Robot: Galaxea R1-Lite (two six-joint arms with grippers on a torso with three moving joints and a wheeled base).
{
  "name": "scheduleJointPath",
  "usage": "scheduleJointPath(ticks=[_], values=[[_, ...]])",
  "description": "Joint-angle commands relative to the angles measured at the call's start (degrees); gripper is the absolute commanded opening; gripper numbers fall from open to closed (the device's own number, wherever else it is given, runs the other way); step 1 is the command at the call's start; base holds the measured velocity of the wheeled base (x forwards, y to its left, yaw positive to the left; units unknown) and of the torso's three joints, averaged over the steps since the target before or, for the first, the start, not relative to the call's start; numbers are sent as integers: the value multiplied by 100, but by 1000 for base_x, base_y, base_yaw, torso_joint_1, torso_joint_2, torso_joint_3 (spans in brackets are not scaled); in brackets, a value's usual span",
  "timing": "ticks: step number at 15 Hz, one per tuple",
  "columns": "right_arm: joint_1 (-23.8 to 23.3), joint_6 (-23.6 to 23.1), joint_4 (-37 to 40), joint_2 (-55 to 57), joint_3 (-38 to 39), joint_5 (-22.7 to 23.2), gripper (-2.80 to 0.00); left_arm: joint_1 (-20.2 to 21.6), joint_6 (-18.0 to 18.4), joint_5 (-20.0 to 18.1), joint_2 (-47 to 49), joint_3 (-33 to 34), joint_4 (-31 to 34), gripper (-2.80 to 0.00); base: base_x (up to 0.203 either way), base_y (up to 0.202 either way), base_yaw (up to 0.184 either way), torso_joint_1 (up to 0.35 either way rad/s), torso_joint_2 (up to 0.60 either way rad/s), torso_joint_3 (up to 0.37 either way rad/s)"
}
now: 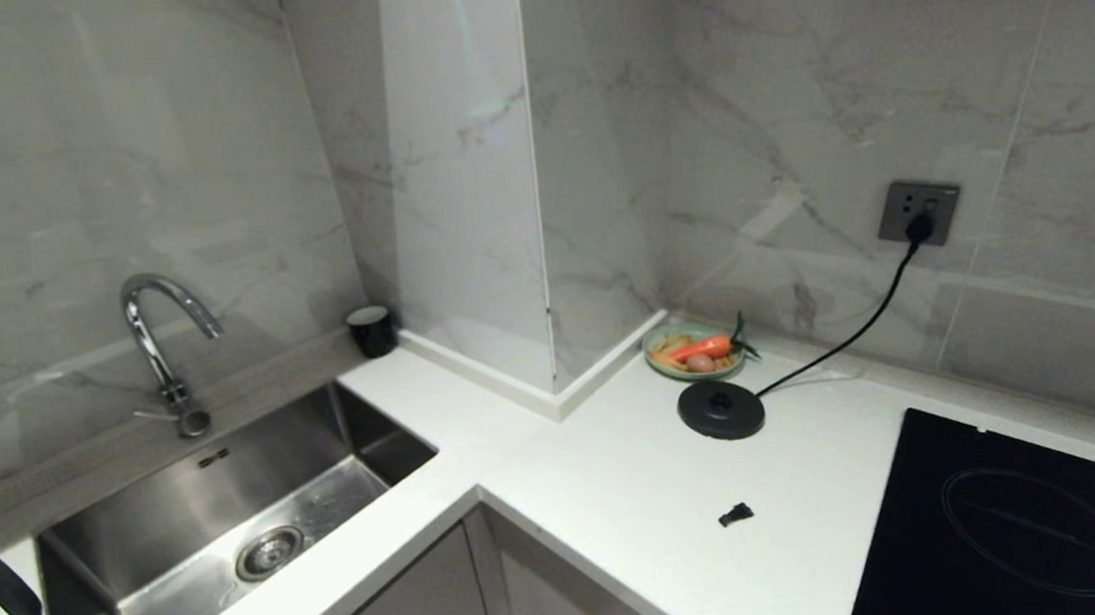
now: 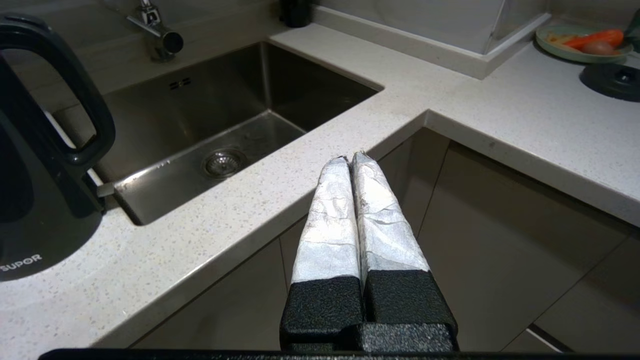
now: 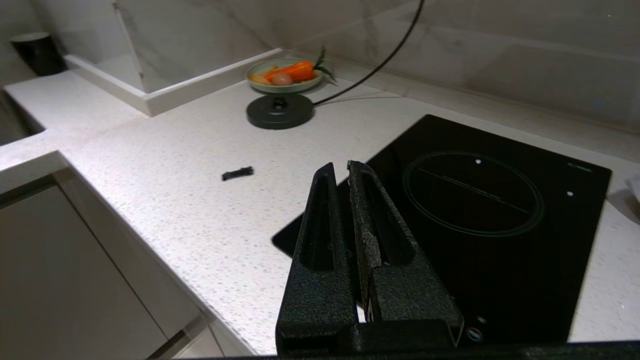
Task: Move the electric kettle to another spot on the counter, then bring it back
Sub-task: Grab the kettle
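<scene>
The counter point(image 1: 620, 478) is big and white with tiny specks. It bends around a corner, with grey marble walls behind it.

On the left side a shiny metal sink point(image 1: 184, 532) is set into the counter, and a curved tap point(image 1: 164, 338) stands at its far edge. On the near right lies a flat black cooktop point(image 1: 1014, 525).

The electric kettle point(image 2: 35, 165) stands upright on the counter at the near left, just beside the sink's left end. It is tall and black with a loop handle. In the head view only its handle peeks in at the bottom left corner. It is well apart from its round black base point(image 1: 721, 409), which sits at the far side of the counter, near the corner wall. A black cord point(image 1: 843, 343) runs from the base up to a wall socket point(image 1: 918, 212).

Just behind the base is a green plate point(image 1: 693, 350) with a carrot on it. A small black cup point(image 1: 372, 330) stands at the far corner by the sink. A tiny black bit point(image 1: 736, 515) lies on the counter between the base and the near edge.

The left claw point(image 2: 350, 159) is closed tight and holds nothing. It hangs in front of the counter's near edge, to the right of the kettle and apart from it.

The right claw point(image 3: 341, 170) is closed too, with nothing in it. It hangs over the near edge of the cooktop.
</scene>
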Motion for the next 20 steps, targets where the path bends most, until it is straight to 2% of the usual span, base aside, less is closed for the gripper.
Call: scheduleJointPath(ticks=[1,13,18,20], values=[[0,-2,-9,5,0,4,-280,2,-2,4,9,0,8,-280,0,0,0,0,0,0],[-9,-2,-9,5,0,4,-280,2,-2,4,9,0,8,-280,0,0,0,0,0,0],[-8,-2,-8,5,0,4,-280,2,-2,4,9,0,8,-280,0,146,-2,3,-1,1],[0,-2,-9,5,0,4,-280,2,-2,4,9,0,8,-280,0,0,0,0,0,0]])
